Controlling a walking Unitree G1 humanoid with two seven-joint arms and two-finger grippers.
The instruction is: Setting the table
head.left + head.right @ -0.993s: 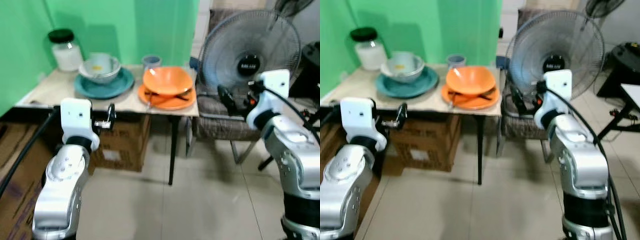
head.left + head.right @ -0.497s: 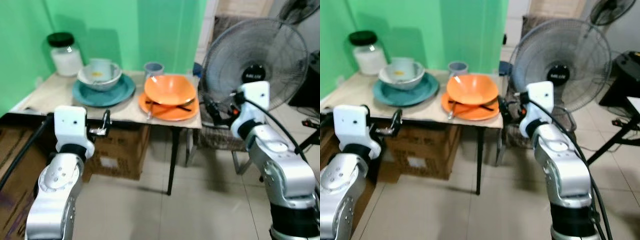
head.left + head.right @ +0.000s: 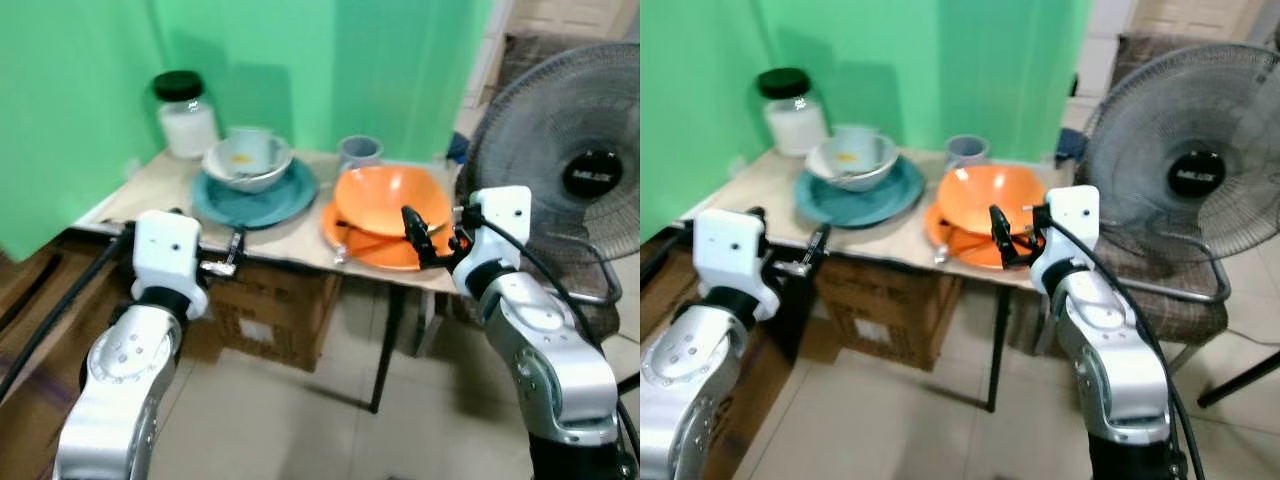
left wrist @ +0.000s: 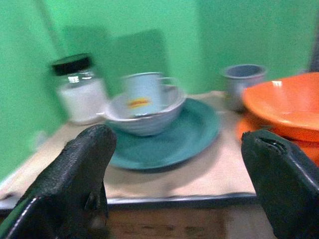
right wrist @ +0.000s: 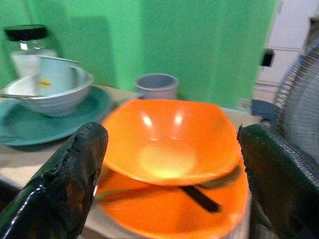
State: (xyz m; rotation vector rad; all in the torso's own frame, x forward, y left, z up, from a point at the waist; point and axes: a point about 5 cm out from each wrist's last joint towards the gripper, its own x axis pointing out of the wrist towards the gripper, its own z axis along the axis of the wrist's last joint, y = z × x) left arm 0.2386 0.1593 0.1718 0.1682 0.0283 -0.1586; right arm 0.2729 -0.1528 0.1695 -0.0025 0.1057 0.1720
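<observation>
One orange bowl [image 3: 390, 197], one orange plate [image 3: 372, 243], one teal plate [image 3: 253, 198], two tools spread

The table [image 3: 150, 190] carries a jar [image 3: 186, 117], teal plate [image 3: 262, 203], grey cup [image 3: 359, 153] and orange plate [image 3: 372, 245].

Spread black fingers [image 4: 75, 184] framing teal plate [image 4: 194, 134]; on plate, grey bowl [image 4: 144, 117] holding mug [image 4: 142, 92]; jar [image 4: 79, 89], grey cup [image 4: 241, 82], orange bowl [image 4: 286, 102] beside plate.
</observation>
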